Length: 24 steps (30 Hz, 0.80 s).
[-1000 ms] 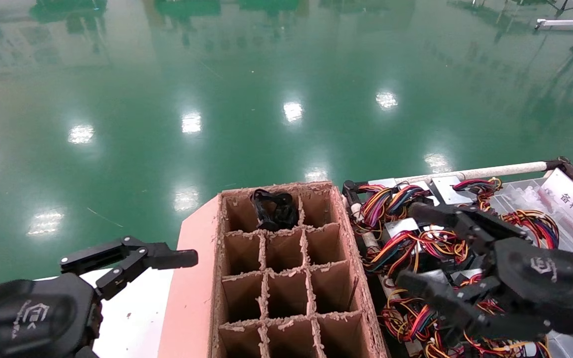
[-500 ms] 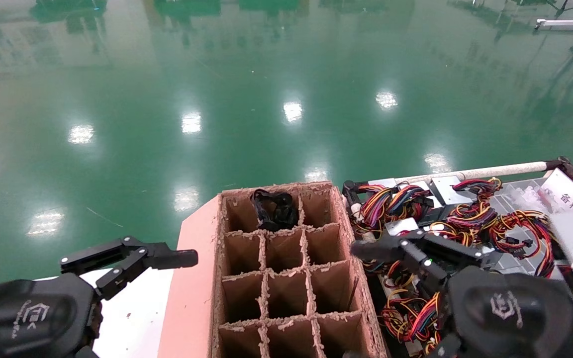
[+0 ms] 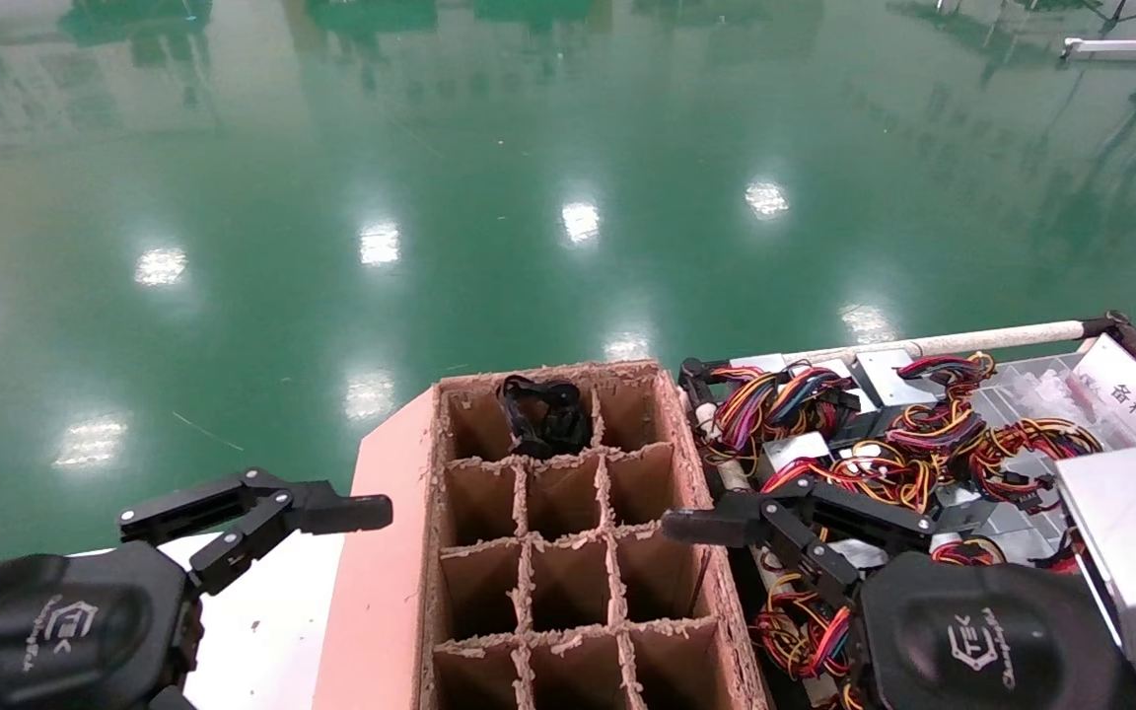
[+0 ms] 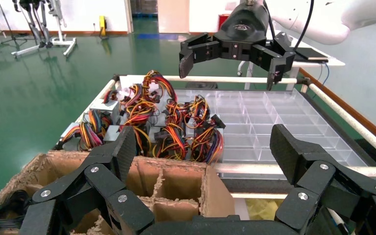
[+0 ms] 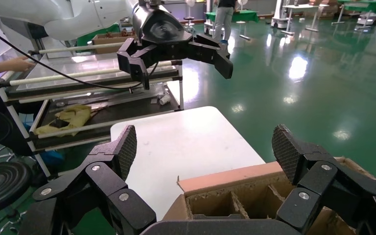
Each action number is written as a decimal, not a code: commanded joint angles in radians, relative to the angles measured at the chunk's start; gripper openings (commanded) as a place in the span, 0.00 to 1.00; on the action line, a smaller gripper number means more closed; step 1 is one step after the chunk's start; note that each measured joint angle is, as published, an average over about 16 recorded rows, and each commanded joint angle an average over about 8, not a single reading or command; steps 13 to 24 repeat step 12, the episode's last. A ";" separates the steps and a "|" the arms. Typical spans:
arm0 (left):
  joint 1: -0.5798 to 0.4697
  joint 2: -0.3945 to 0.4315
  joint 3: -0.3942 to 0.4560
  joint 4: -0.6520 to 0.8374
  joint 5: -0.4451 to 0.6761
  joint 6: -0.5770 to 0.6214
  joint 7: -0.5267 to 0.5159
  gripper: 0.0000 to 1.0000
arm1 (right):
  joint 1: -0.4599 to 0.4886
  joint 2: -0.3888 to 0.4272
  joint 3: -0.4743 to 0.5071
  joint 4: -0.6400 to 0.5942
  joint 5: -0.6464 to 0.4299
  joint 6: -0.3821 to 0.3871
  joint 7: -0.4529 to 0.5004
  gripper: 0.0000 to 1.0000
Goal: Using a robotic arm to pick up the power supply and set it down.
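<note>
The right gripper (image 3: 716, 572) of the robotic arm hangs with its jaws spread wide and nothing between them, over the right edge of the cardboard divider box (image 3: 568, 552), just left of the wire pile. The wide spread suits a box-shaped load; whether it is heading to a pick cannot be told.

The power supply units lie heaped in the rail-framed tray (image 3: 982, 337) on the right, silver boxes half buried under red, yellow and orange wire bundles (image 3: 884, 463). The box at the near right with its metal face bare, close beside the right wrist housing, is part of the arm and not one to grasp. Tangled leads could drag neighbours along on a lift.

The box's cells stand mostly empty, apparently to receive units; a black coiled cable (image 3: 543, 414) fills one far cell.

The left gripper (image 3: 331, 523) is parked at the near left over the white table (image 3: 262, 631), jaws also open, clear of the work.
</note>
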 commanded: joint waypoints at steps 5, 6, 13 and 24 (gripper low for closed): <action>0.000 0.000 0.000 0.000 0.000 0.000 0.000 1.00 | 0.000 0.001 -0.006 -0.011 0.008 0.000 -0.005 1.00; 0.000 0.000 0.000 0.000 0.000 0.000 0.000 1.00 | 0.000 0.002 -0.007 -0.013 0.009 0.001 -0.005 1.00; 0.000 0.000 0.000 0.000 0.000 0.000 0.000 1.00 | 0.000 0.002 -0.010 -0.018 0.013 0.001 -0.007 1.00; 0.000 0.000 0.000 0.000 0.000 0.000 0.000 1.00 | 0.000 0.002 -0.010 -0.018 0.013 0.001 -0.007 1.00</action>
